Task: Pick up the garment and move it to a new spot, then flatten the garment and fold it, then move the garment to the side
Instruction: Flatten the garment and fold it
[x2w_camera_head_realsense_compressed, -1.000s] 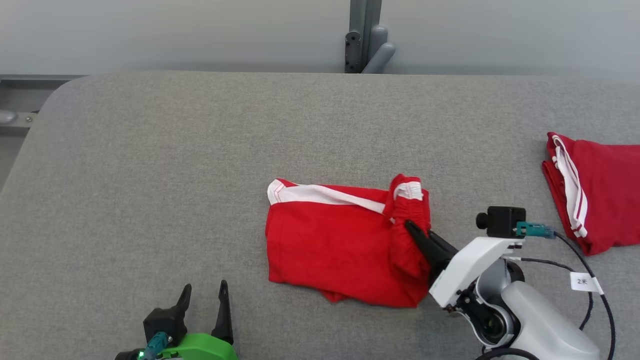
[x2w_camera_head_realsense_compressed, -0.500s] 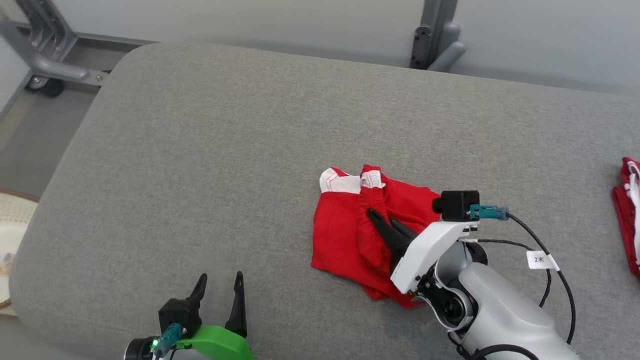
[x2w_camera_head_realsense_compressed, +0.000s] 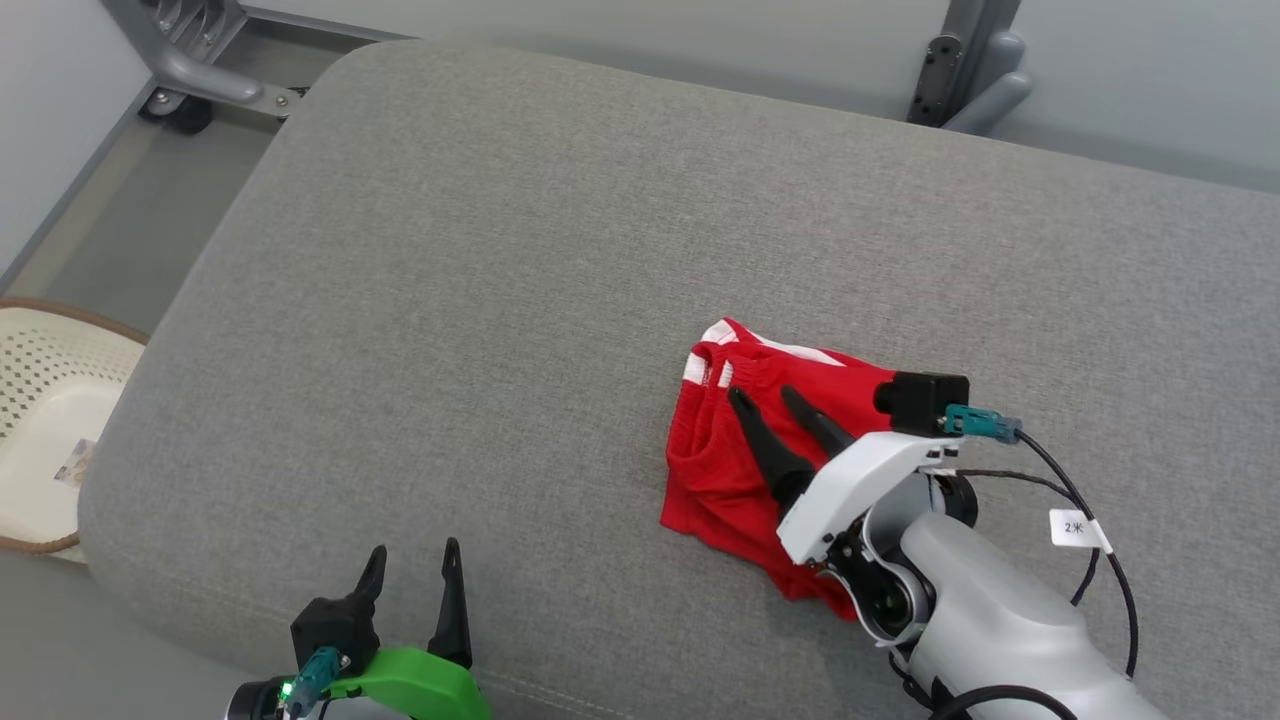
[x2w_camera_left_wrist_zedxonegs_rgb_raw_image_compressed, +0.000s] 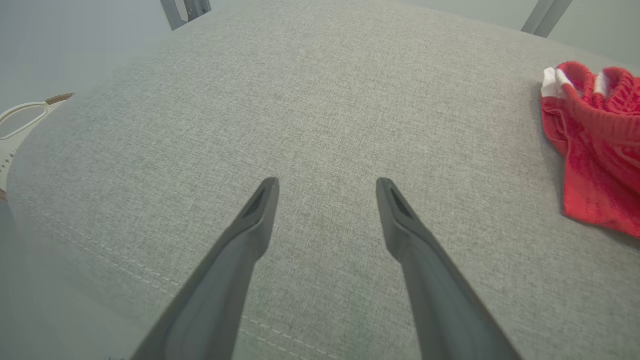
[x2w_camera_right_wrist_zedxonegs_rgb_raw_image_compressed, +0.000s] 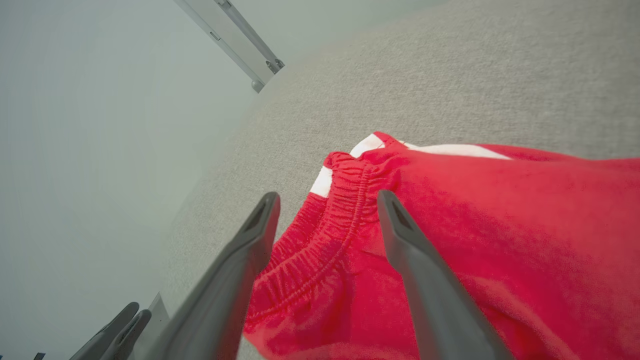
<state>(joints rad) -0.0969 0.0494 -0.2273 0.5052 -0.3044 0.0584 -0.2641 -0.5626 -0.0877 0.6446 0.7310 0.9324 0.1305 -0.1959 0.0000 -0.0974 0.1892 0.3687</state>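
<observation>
Right tool (x2w_camera_head_realsense_compressed: 764, 394) lies over the red garment (x2w_camera_head_realsense_compressed: 722, 470) with its two dark fingers spread, the gathered elastic waistband (x2w_camera_right_wrist_zedxonegs_rgb_raw_image_compressed: 345, 210) running between them in the right wrist view. Nothing is pinched, and whether the fingertips press on the cloth I cannot tell. That open, low pose over the waistband suits either a set-down or a fresh bite on the thickest, least slippery edge of the cloth; I judge a set-down more likely, since the fabric sags flat on the surface and does not hang from a finger. The garment sits as a compact, doubled-over bundle on the grey padded tabletop (x2w_camera_head_realsense_compressed: 480, 280), right of the middle and toward the robot's edge, its white stripe (x2w_camera_head_realsense_compressed: 800, 352) on the far side and a loose fold around the waistband at its left end. That fold is not crisp, so the bundle may want a smoothing pass before it counts as neatly folded. Left tool (x2w_camera_head_realsense_compressed: 414, 550) hovers well apart from the cloth near the tabletop's front edge, its fingers also spread and holding nothing, placed where it does not block the right arm yet could reach in to pin a corner. Beyond the tabletop's left edge, a pale perforated basket (x2w_camera_head_realsense_compressed: 50, 420) stands on the floor.
</observation>
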